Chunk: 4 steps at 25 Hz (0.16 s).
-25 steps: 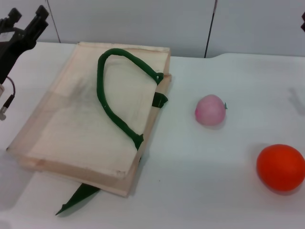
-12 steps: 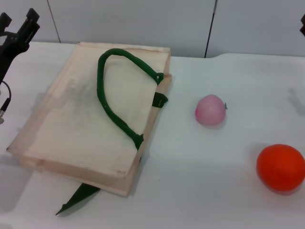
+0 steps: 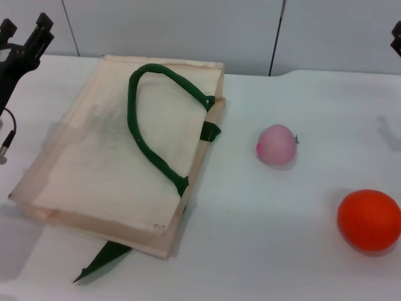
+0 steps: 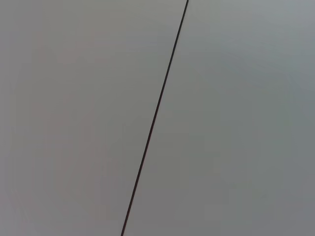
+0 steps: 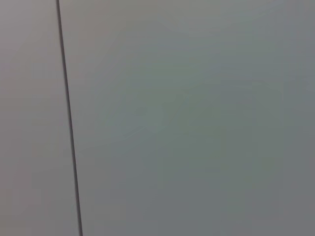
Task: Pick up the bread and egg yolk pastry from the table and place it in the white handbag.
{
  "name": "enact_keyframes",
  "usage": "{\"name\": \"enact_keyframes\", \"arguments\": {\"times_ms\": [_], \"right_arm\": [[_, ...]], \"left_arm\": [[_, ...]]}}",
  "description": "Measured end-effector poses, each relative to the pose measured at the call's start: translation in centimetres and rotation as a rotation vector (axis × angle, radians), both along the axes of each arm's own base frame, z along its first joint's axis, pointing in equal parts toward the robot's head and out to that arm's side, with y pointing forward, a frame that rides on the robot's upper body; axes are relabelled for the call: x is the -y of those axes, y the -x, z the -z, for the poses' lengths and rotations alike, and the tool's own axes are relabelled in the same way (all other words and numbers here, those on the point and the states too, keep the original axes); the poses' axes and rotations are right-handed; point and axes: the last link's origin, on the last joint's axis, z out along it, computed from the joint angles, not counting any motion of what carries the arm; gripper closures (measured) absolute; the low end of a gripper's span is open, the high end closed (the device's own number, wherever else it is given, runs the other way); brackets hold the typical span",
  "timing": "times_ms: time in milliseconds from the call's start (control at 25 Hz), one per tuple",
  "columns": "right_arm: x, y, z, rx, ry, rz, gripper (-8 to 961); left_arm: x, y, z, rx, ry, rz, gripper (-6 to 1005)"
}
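The white handbag [image 3: 119,157] lies flat on the table at the left, a cream cloth tote with dark green strap handles [image 3: 141,119] on top. The bread and the egg yolk pastry do not show in any view. My left gripper [image 3: 25,28] is raised at the far left, beyond the bag's back left corner, open and empty. Only a dark sliver of my right gripper [image 3: 396,34] shows at the right edge of the head view. Both wrist views show only grey wall panels with a dark seam.
A pink ball [image 3: 276,144] sits on the white table [image 3: 282,238] to the right of the bag. A larger smooth orange ball [image 3: 369,220] sits near the right edge. A green strap end [image 3: 103,258] sticks out under the bag's front.
My left gripper has moved to the left, away from the bag, and now holds almost still. The bag and both balls have not moved.
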Motion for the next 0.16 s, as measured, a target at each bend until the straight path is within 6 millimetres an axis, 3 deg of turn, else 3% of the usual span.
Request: {"name": "enact_keyframes", "arguments": {"times_ms": [160], "right_arm": [[-0.05, 0.06, 0.00, 0.001, 0.000, -0.001, 59]], "left_arm": [[0.11, 0.08, -0.11, 0.005, -0.006, -0.001, 121]]}}
